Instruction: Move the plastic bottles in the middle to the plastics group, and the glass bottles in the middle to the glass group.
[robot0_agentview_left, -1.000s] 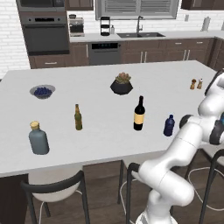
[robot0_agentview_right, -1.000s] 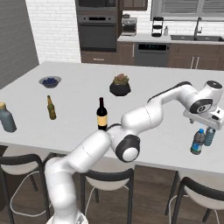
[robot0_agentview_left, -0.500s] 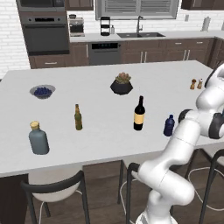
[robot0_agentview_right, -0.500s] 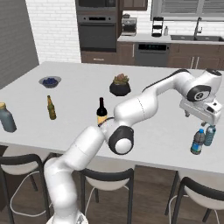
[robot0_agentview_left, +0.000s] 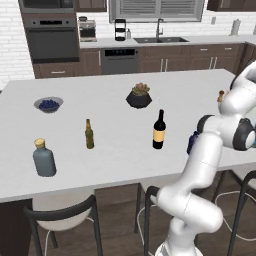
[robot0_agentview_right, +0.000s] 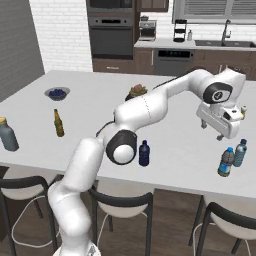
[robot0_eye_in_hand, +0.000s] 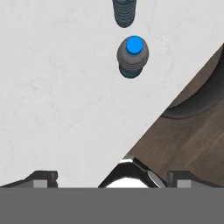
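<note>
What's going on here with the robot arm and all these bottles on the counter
The robot is sorting bottles on a kitchen island. Its gripper hangs open and empty above the right end, next to two small plastic bottles: the blue-capped water bottle and a bluish one beside it. The dark wine bottle stands in the middle, not yet moved. At the left end stand the beer bottle and the grey-blue flask. Another small dark blue bottle stands near the front edge.

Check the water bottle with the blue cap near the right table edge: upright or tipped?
Upright. The water bottle stands cap-up beside another bottle; the hand view looks down on its round cap.
</note>
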